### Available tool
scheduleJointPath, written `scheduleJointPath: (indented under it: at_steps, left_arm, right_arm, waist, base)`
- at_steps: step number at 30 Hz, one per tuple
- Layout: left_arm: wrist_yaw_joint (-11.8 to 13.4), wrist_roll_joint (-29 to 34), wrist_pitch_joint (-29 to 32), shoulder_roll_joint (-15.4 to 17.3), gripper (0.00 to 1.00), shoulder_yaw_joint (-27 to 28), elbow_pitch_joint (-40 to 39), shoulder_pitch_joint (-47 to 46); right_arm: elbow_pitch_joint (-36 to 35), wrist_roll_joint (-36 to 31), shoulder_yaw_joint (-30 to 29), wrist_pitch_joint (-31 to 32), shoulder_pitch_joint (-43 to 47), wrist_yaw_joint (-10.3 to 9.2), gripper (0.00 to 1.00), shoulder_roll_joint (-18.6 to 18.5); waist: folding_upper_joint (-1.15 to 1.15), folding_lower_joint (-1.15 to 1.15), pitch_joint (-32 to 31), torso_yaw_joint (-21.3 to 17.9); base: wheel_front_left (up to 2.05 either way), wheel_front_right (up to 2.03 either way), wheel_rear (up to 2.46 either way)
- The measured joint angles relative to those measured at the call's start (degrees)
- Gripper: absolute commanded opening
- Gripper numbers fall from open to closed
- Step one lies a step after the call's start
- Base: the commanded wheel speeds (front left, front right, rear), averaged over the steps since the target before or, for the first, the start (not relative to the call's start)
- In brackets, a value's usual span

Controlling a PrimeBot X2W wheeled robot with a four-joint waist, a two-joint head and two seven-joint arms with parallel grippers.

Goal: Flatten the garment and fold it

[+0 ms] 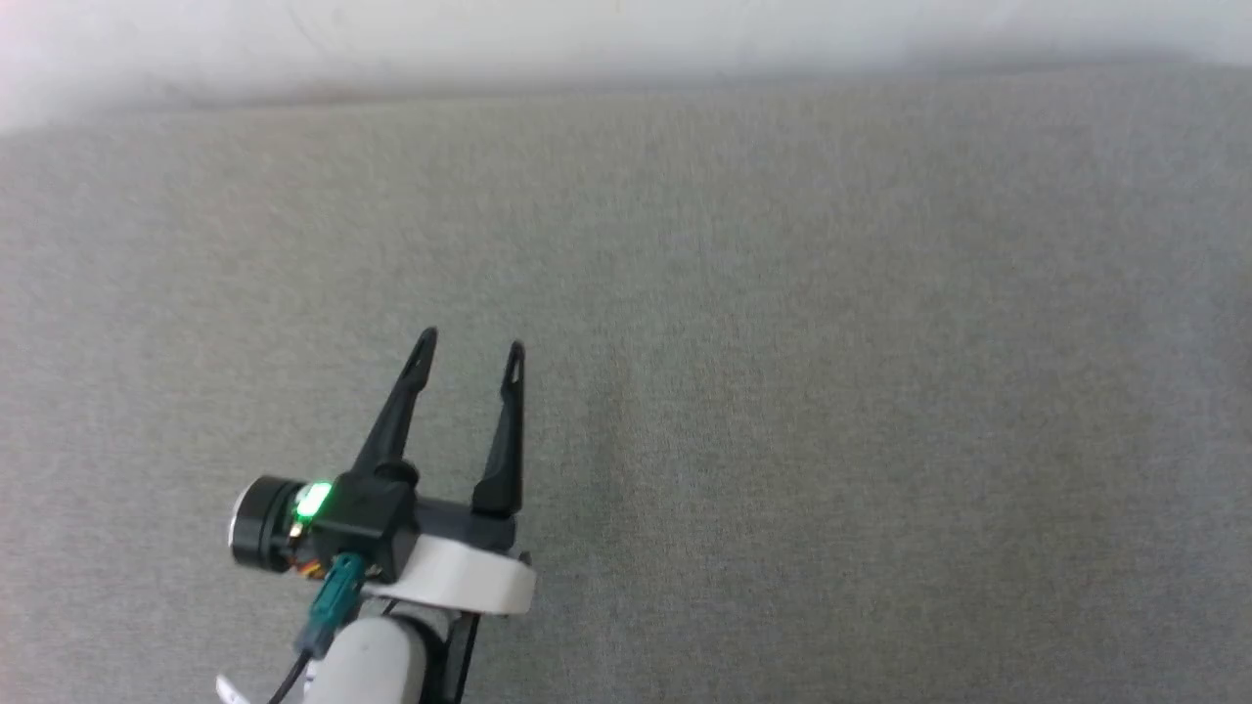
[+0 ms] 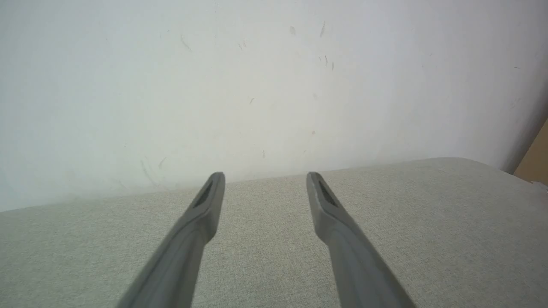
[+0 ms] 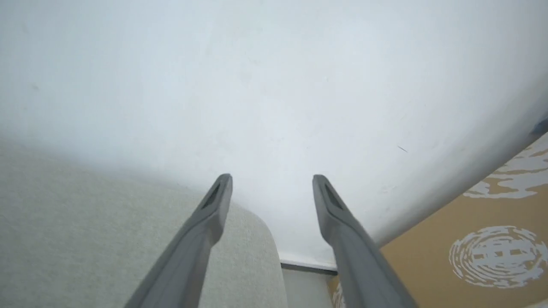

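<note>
Left gripper (image 1: 471,343) and right gripper (image 3: 272,177) both gape, holding nothing; bare grey pad (image 1: 782,342) lies under and ahead of the left fingers. Where the garment is I cannot tell: find it first, then pinch opposite edges and draw outward

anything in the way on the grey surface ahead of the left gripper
Nothing visible does: the left gripper is open over the grey surface, which runs plain up to the white wall.

head downward, 2 wrists toward wall (image 2: 257,85)
</note>
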Motion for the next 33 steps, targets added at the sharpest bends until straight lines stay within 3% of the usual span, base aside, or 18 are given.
scheduleJointPath:
  at_steps: [11,17,24,33]
  left_arm:
    - [1.5,-0.8,0.0,0.3,1.0,3.5,-0.2,7.7]
    - [1.5,-1.8,0.0,0.2,1.0,3.8,0.9,10.0]
    - [1.5,-1.8,0.0,-0.2,1.0,3.5,2.1,11.0]
    - [0.8,-1.8,0.0,-0.2,1.0,3.6,4.1,11.0]
  right_arm:
    - [-26.5,2.2,-8.4,-1.5,21.7,-0.01,1.0,19.7]
    - [-34.4,-0.3,-9.2,-0.3,34.8,-0.01,1.0,29.3]
    - [-36.8,-3.1,-10.0,-0.8,43.1,-0.01,1.0,35.2]
    - [-37.2,-5.3,-10.1,-1.2,45.0,-0.01,1.0,36.7]
  waist:
    - [0.01,0.0,-10.1,1.7]
    - [0.0,0.0,-12.8,3.8]
    - [0.0,0.01,-14.1,5.6]
    - [0.01,0.01,-14.2,6.2]
  base:
    - [0.0,0.0,0.0]
    - [0.0,0.0,0.0]
    - [0.0,0.0,0.0]
    - [0.0,0.0,0.0]
